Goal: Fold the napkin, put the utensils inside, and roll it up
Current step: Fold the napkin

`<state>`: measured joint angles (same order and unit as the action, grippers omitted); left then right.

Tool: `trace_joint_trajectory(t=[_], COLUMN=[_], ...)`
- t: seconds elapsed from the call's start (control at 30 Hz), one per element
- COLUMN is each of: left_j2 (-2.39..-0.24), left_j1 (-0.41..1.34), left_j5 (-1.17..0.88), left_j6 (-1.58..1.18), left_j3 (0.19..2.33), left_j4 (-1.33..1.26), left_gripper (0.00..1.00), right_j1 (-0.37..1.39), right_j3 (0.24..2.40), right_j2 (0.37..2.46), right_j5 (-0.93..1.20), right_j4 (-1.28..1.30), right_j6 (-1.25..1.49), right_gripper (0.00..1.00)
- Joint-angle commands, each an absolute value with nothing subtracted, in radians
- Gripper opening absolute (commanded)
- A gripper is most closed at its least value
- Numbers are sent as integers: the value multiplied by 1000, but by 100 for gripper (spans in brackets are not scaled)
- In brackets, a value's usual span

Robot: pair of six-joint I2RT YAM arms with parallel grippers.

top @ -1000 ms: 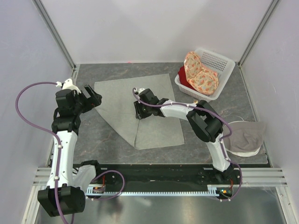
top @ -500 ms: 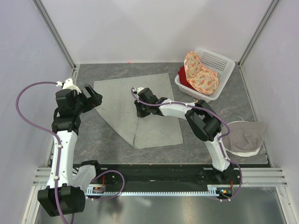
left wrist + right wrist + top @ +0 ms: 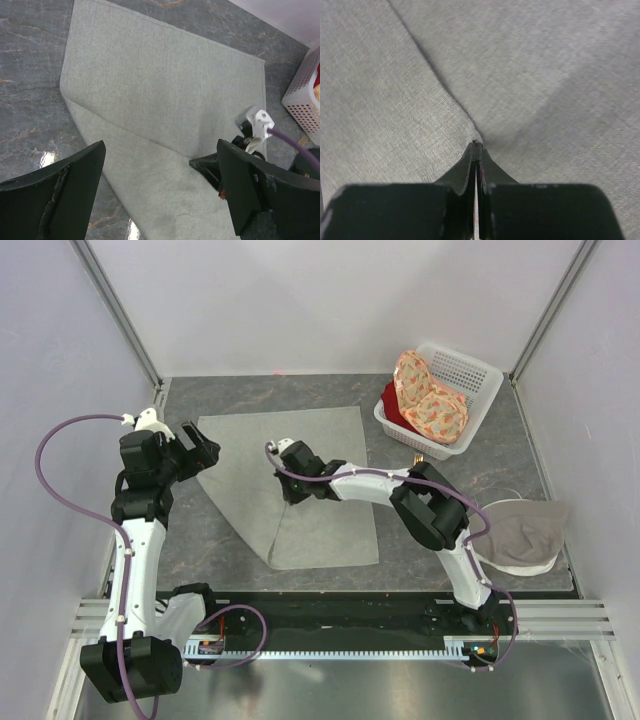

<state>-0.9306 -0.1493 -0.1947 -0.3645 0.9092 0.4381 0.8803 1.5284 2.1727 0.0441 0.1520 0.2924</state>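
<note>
The left hand (image 3: 199,452) hangs over the napkin's left edge, jaws spread wide, holding nothing. The sage-grey napkin (image 3: 320,440) lies mid-worktop (image 3: 200,550), its left part folded over. The right hand (image 3: 476,147) is closed tight, pinching a raised crease. A white basket (image 3: 472,366) stands far right.

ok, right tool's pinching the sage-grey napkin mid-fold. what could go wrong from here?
1. Slip: the right tool is shut on only a thin fold edge of the plain sage-grey square cloth napkin; it could pull free and the flap drop back.
2. Drag: the open left tool hovers over the napkin without pinning it, so a pull may slide the whole cloth.
</note>
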Motion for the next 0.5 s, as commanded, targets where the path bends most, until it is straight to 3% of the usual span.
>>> trace_joint_trajectory(t=[0.0,0.47], left_j2=[-930,-916], left_j1=[-152,-153], left_j5=[-222,-218], left_j6=[-351,-350], left_j3=[911,907], left_j4=[396,397], left_gripper=[100,100], right_j1=[983,999], right_j3=[1508,1581], right_j2=[2082,2043], right_j5=[6,-101], right_j4=[146,167], right_j6=[330,278], right_gripper=[0,0])
